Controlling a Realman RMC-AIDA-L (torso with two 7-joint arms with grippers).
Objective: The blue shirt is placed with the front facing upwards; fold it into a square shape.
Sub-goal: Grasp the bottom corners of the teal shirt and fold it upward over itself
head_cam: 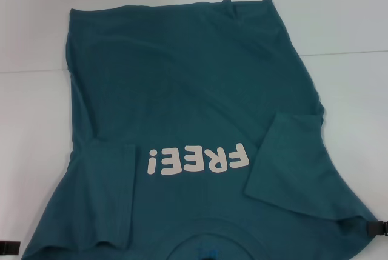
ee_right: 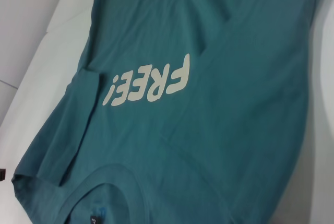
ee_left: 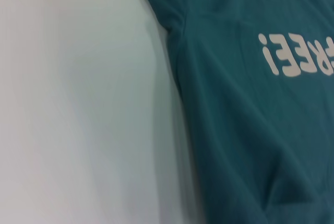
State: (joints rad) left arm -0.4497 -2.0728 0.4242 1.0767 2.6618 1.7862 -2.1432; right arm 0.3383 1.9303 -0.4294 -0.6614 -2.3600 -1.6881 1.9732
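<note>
The blue shirt [head_cam: 194,90] lies front up on the white table [head_cam: 36,120], its collar [head_cam: 206,243] at the near edge and its hem far away. Off-white "FREE!" lettering [head_cam: 198,159] runs across the chest. Both short sleeves are folded inward onto the front, one [head_cam: 109,193] on the left and one [head_cam: 291,163] on the right. My left gripper [head_cam: 9,246] shows only as a dark tip at the near left, just off the cloth. At the near right corner of the shirt, my right gripper [head_cam: 377,228] shows as a dark tip touching the shoulder edge. The wrist views show the shirt [ee_left: 250,130] [ee_right: 209,130] from above.
White tabletop surrounds the shirt on the left, right and far sides. A thin seam line [head_cam: 345,51] crosses the table at the right. A small dark neck label [ee_right: 96,216] sits inside the collar.
</note>
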